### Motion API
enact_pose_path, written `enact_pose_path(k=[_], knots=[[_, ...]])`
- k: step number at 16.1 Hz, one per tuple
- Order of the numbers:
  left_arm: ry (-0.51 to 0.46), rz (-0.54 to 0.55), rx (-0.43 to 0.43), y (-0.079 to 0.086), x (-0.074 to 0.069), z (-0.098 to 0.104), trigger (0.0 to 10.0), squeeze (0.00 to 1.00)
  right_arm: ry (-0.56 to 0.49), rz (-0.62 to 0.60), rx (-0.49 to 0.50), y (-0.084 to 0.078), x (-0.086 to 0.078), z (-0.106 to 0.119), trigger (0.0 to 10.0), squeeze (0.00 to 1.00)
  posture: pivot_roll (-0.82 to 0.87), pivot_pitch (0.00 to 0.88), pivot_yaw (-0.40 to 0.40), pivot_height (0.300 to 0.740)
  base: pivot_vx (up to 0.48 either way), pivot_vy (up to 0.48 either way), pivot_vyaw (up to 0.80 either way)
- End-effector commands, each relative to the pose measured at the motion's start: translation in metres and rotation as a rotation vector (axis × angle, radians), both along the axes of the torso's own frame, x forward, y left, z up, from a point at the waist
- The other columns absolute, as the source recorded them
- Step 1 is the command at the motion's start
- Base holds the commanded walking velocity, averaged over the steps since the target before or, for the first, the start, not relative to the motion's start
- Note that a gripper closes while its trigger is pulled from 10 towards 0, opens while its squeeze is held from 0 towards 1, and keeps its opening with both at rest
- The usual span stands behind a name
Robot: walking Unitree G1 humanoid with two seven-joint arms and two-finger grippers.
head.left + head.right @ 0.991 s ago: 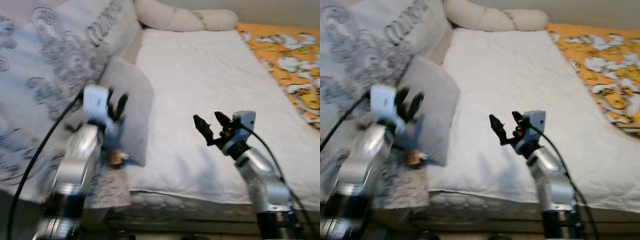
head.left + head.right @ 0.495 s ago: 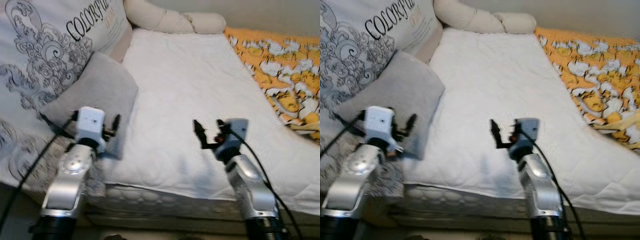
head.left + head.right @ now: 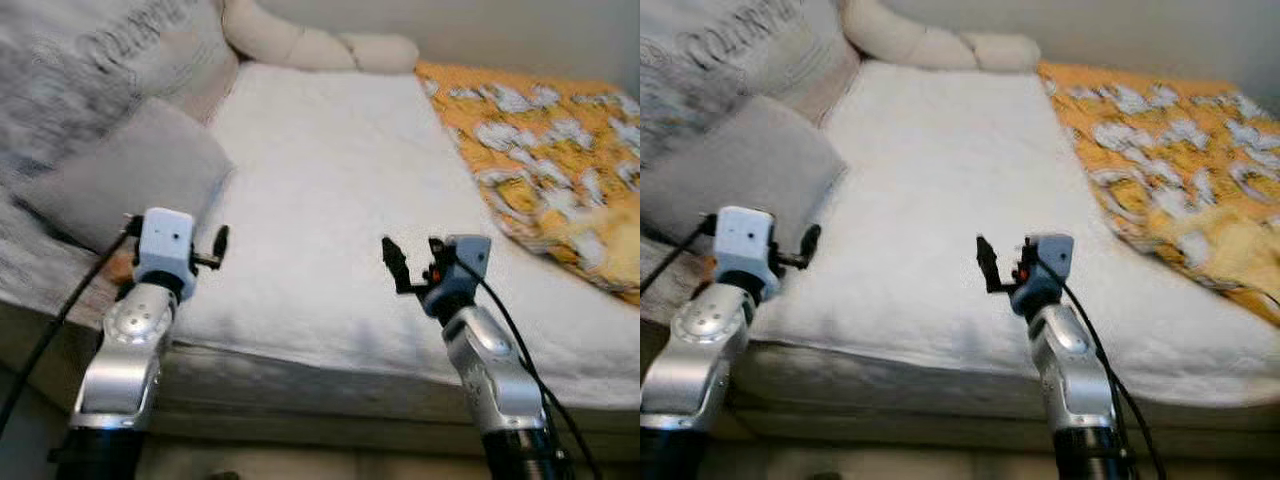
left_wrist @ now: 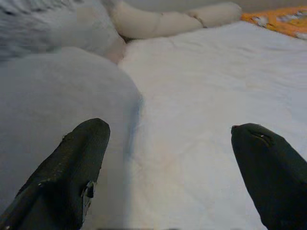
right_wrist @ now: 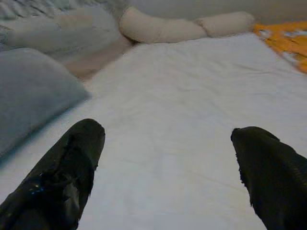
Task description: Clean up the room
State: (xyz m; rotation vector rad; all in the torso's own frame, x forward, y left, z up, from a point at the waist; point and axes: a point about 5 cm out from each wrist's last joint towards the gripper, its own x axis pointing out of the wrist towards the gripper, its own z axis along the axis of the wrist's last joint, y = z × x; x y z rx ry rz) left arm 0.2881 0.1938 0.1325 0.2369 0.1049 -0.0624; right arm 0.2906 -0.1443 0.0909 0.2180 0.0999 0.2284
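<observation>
Your left pincer (image 4: 163,163) hangs over the bed's near edge with its two black fingers spread wide, holding nothing and touching nothing; one finger (image 4: 72,167) shows against the grey pillow (image 3: 120,185), the other against bare white sheet. Your right pincer (image 5: 165,167) is raised above the middle of the near edge, equally wide open and empty, its blunt dark fingertips (image 5: 76,158) framing plain bedding.

The bed (image 3: 320,180) wears a white quilted cover, soft and faintly wrinkled, its stitched side panel showing along the near edge. The grey pillow, smooth and plump with a rounded corner, lies at the bed's left edge just beyond your left pincer. Behind it, toward the far left corner, leans a large pale cushion (image 3: 730,45) printed with dark lettering and scrollwork, blurred here. A long cream bolster (image 3: 320,45), puffy and pinched into segments, runs along the far edge. An orange blanket (image 3: 530,140) patterned with white and yellow figures is draped over the right edge, its folds loose and rumpled.
</observation>
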Motion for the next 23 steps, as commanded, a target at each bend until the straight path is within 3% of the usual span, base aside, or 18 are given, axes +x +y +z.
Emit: enact_pose_path(k=[1, 6, 23], knots=[[-0.008, -0.014, 0.009, -0.0039, 0.0024, 0.0039, 10.0, 1.0, 0.004, -0.02, 0.0, -0.0039, -0.0004, -0.0013, 10.0, 1.0, 0.0, 0.0, -0.045, 0.74, 0.0, -0.375, 0.0], [0.008, 0.012, 0.004, 0.0022, 0.0002, 0.0011, 10.0, 1.0, 0.015, -0.031, 0.014, -0.0026, -0.0017, -0.0045, 10.0, 1.0, -0.01, 0.0, -0.033, 0.74, 0.0, -0.374, 0.0], [0.018, 0.01, 0.011, -0.0004, 0.0003, -0.0007, 10.0, 1.0, 0.013, -0.045, 0.004, -0.0051, 0.0008, -0.005, 10.0, 1.0, -0.01, 0.0, -0.032, 0.74, 0.0, -0.372, 0.06]])
